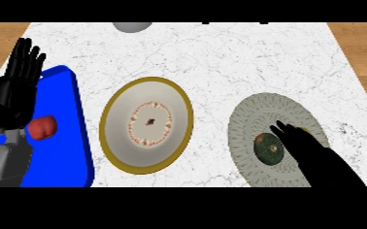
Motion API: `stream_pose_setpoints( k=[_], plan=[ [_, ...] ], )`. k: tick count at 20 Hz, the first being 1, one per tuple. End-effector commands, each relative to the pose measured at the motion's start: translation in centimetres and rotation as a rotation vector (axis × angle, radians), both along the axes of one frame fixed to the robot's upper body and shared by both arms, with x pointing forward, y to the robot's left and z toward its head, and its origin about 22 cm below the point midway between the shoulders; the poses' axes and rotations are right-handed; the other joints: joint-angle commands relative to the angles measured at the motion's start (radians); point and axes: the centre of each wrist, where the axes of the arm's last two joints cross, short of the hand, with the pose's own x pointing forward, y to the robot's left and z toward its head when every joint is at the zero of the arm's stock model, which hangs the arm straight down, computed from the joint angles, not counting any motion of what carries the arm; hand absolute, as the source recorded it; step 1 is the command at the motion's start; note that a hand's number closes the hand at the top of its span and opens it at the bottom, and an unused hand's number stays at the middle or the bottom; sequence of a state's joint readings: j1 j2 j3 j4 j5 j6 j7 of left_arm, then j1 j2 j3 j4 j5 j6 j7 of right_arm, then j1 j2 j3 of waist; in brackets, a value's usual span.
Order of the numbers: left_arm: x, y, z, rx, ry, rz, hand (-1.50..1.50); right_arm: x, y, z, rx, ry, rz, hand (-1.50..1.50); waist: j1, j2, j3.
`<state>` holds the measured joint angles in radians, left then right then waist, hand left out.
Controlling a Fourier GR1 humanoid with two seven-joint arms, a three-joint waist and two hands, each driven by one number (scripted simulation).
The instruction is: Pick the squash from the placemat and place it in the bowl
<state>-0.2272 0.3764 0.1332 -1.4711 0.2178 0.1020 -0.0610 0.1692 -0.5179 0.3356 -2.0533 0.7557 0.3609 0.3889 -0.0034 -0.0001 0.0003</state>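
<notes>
The squash (267, 148), dark green and round with a small brown stem spot, lies on the round grey patterned placemat (251, 114) at the right. My right hand (309, 151) comes in from the lower right and lies over the placemat, its straight fingers (284, 129) reaching along the squash's right side and top; it is open and hides part of the squash. The bowl (147, 124), cream inside with a gold rim and a ring of small marks, stands in the middle of the counter, left of the placemat. My left hand (19, 83) rests open at the left edge, fingers up.
A blue tray (68, 121) lies at the left with a red, rounded item (43, 128) on it, partly behind my left forearm. A grey round object (132, 26) shows at the counter's far edge. Wooden floor shows past the white marble counter's corners.
</notes>
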Motion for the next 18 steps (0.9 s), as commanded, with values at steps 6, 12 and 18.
stream_pose_setpoints(
  k=[6, 12, 18],
  plan=[
    [1.2, 0.1, 1.7, -0.017, 0.015, -0.013, 0.0, 1.5, 0.1, -3.6, 0.023, -0.003, 0.076, -1.5, 0.001, 0.0, 0.0],
    [0.6, 1.0, 0.0, -0.001, -0.002, -0.003, 0.0, 2.6, -0.2, -4.5, -0.008, 0.026, 0.034, -1.5, 0.002, 0.0, 0.0],
    [-1.9, -0.1, -0.6, -0.008, -0.008, -0.011, 0.0, 2.4, 2.0, -6.2, -0.02, 0.034, 0.043, -1.5, 0.005, -0.001, 0.0]
  ],
)
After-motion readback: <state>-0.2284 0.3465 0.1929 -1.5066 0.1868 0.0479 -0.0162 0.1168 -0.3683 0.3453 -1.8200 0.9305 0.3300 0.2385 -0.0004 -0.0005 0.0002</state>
